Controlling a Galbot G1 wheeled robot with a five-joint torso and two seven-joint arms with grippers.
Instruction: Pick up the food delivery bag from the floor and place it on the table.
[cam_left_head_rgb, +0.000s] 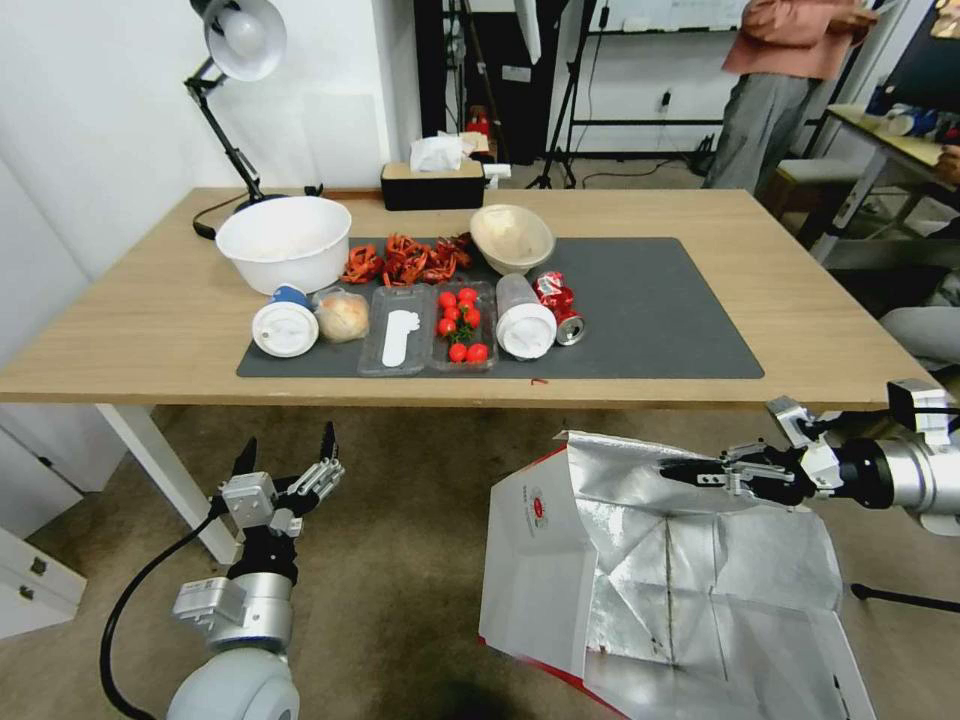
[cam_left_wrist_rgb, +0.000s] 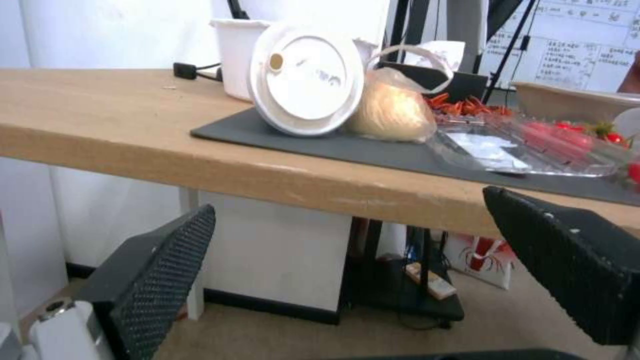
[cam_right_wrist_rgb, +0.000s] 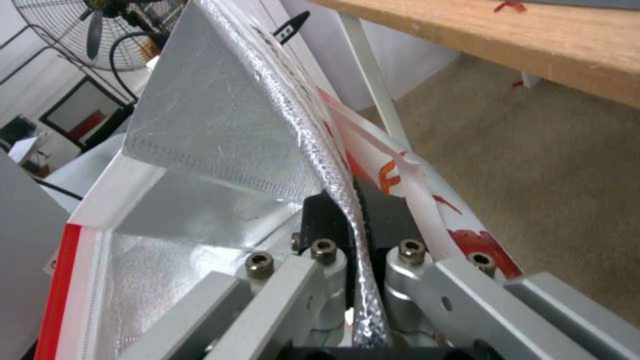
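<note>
The right gripper (cam_left_head_rgb: 690, 470) clamps the foil-lined rim of the food delivery bag (cam_left_head_rgb: 640, 580), which sits open-mouthed just in front of the worktop (cam_left_head_rgb: 140, 330), below its near edge and above the floor (cam_left_head_rgb: 400, 560). The left gripper (cam_left_head_rgb: 288, 462) waits near a white table leg, fingers spread and empty.

Open foil-lined food delivery bag (cam_left_head_rgb: 640, 590) over the floor (cam_left_head_rgb: 400, 560), before the table (cam_left_head_rgb: 150, 330)

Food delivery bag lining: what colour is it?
Crinkly silver foil, clearest in the head view on the food delivery bag, whose rim the right gripper pinches.
</note>
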